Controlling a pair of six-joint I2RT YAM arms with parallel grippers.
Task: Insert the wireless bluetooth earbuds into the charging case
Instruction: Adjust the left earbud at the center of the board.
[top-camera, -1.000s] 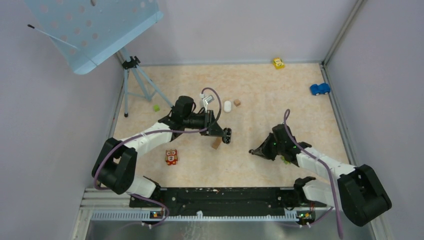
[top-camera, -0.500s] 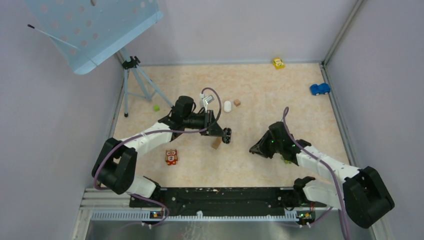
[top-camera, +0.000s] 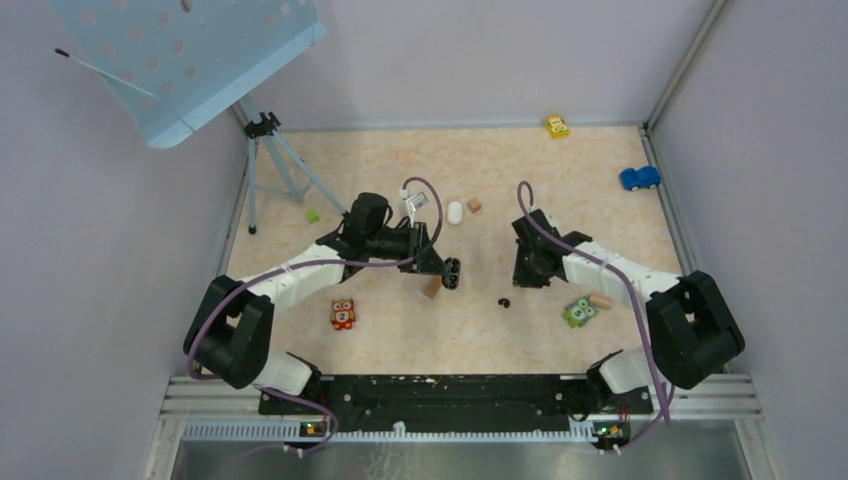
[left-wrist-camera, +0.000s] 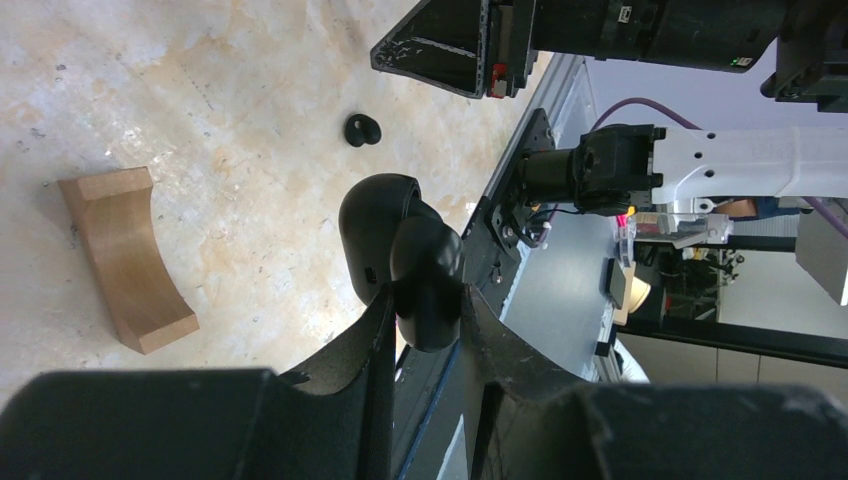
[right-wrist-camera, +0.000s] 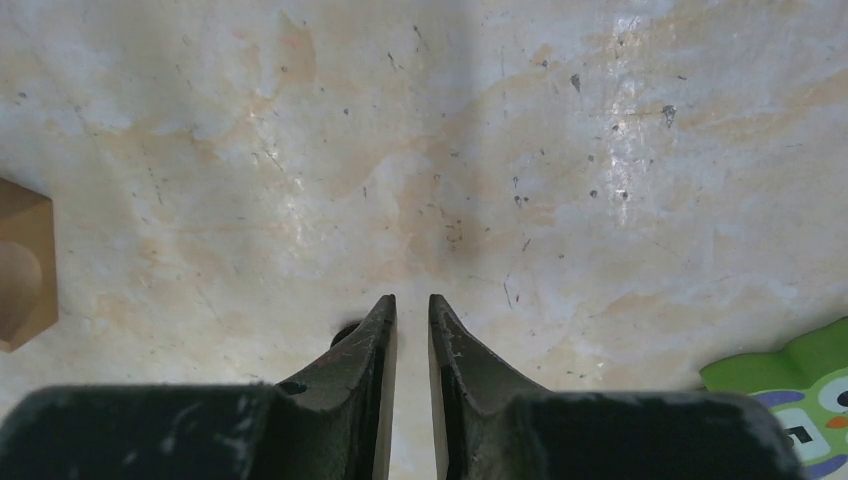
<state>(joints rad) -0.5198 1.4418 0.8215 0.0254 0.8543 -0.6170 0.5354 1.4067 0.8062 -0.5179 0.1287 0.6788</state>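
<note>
The left gripper (left-wrist-camera: 425, 298) is pinched on the charging case (left-wrist-camera: 385, 225), a glossy black shell of two rounded lobes that juts out past the fingertips, one lobe nipped between them. From the left wrist view only the smooth outside of the case shows, so what sits inside it cannot be told (in the top view it is too small to read). The case is held just beside the arched wooden block (left-wrist-camera: 125, 260), on that block's far right side as the top camera sees it, and it does not touch the block. One black earbud (top-camera: 503, 302), a tiny rounded bud much smaller than the block, lies bare on the mottled beige table (top-camera: 560, 210) to the right of the block, well apart from it and outside the case. The right gripper (right-wrist-camera: 412, 305) hangs over the table farther right of the block than the earbud does; its fingers are drawn almost together with only a thin slit between them and nothing in it. A dark sliver shows just beside its left finger, too little of it to tell what it is. A green owl toy (top-camera: 579, 312) lies farther right of the block again. A white rounded object (top-camera: 455, 212) sits beyond the block toward the back wall.
</note>
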